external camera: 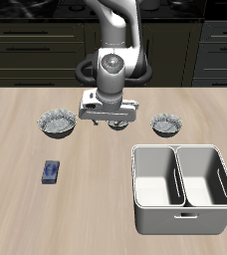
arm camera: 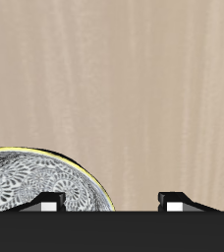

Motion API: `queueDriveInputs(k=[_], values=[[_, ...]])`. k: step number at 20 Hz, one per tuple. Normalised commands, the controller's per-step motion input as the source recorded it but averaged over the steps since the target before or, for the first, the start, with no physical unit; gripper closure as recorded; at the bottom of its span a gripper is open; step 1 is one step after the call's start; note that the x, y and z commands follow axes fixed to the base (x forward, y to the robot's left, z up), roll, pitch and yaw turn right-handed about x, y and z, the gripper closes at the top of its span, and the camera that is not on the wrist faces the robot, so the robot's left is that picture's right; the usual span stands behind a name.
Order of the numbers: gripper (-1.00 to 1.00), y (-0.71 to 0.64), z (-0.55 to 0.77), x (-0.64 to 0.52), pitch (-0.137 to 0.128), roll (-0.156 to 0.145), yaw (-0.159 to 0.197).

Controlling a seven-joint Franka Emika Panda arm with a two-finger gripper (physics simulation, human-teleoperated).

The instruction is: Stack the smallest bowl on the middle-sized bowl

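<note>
Speckled bowl under spread fingers (arm camera: pixel 112 204)
One fingertip sits over the bowl (arm camera: pixel 40 182), the other over bare surface (arm camera: pixel 134 89); descending here, the fingers would straddle its rim.

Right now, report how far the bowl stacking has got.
Done: nothing stacked. The bowl beside the grey bin and the wider bowl sit alone on the table. In hand: the open, empty gripper hovers over a third bowl, one finger above its inside. Left: grasp, carry and set the smallest into the middle-sized.
</note>
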Motion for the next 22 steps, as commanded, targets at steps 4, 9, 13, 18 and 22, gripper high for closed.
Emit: queueDriveInputs(k=[4, 9, 13, 18, 22], values=[[1.0, -0.05, 0.16, -0.01, -0.034, -0.001, -0.019], [1.0, -0.04, 0.17, 0.03, -0.024, -0.001, -0.011], [1.0, 0.09, 0.51, 0.04, -0.077, 0.018, -0.012], [1.0, 0.13, 0.54, 0.06, -0.077, 0.009, -0.001], [1.0, 0.09, 0.67, 0.12, -0.099, 0.002, 0.003]])
